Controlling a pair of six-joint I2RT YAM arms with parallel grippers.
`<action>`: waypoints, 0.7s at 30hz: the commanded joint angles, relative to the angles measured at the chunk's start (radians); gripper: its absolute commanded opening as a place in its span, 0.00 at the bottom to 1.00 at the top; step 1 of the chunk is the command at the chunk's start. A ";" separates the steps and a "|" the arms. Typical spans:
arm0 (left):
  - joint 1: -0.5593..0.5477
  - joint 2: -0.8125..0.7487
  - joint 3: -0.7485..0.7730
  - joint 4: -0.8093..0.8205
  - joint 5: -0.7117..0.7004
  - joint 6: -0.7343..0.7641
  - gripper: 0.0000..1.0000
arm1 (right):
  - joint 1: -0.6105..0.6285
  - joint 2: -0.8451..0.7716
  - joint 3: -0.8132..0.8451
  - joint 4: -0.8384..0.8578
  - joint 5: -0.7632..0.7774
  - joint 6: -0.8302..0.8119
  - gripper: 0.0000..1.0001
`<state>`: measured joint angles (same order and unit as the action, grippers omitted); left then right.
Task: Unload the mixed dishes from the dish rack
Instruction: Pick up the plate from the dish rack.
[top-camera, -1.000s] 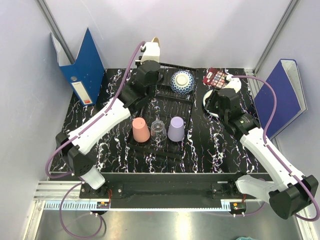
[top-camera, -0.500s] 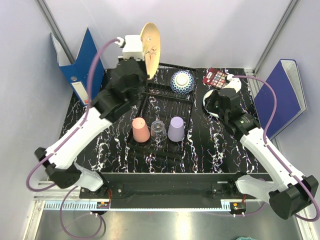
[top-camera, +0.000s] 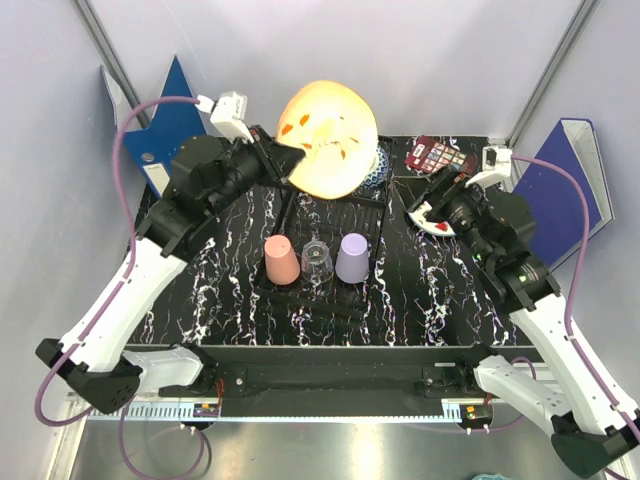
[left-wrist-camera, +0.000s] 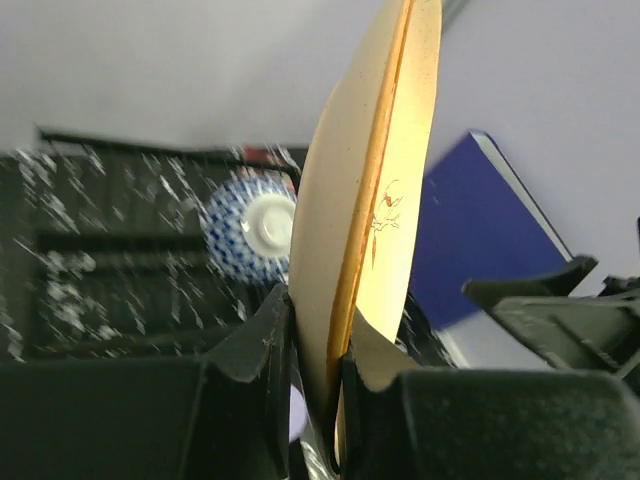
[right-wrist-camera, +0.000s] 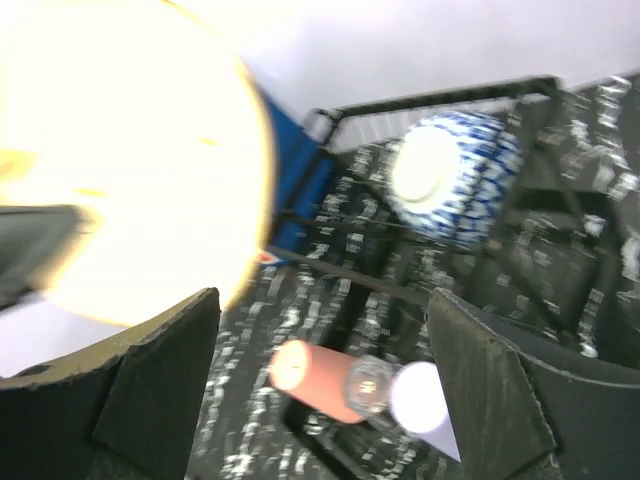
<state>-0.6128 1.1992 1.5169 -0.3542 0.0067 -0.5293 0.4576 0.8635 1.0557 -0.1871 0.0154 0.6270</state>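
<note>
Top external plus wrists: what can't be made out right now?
Blue-and-white bowl: top external, mostly hidden behind the lifted cream plate.
White plate: top external, largely covered by the right arm.
Cream plate's pattern: right wrist, washed out by glare and blur.
Plate's lower rim: left wrist, hidden inside the left pincer.

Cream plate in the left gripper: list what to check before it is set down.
1. Grip: the left gripper pinches the cream plate by its rim, between both fingers. Ok.
2. Plate free of the dish rack: held up above it. Ok.
3. The right gripper is open and holds nothing. Ok.
4. Gap between plate and right gripper: depth is unclear in every view. Cannot tell.
5. Rack emptied: the salmon-pink cup, glass cup, lavender cup and bowl are in it. Not ok.
</note>
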 joint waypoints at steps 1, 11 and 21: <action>0.077 -0.038 -0.107 0.437 0.383 -0.288 0.00 | 0.004 -0.026 0.006 0.109 -0.115 0.049 0.92; 0.082 -0.033 -0.210 0.632 0.501 -0.396 0.00 | 0.004 0.035 0.001 0.179 -0.189 0.080 0.89; 0.081 -0.049 -0.254 0.662 0.542 -0.416 0.00 | 0.004 0.130 0.003 0.276 -0.230 0.099 0.83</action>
<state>-0.5293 1.2118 1.2568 0.0654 0.4862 -0.8806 0.4580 0.9649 1.0462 -0.0029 -0.1703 0.7155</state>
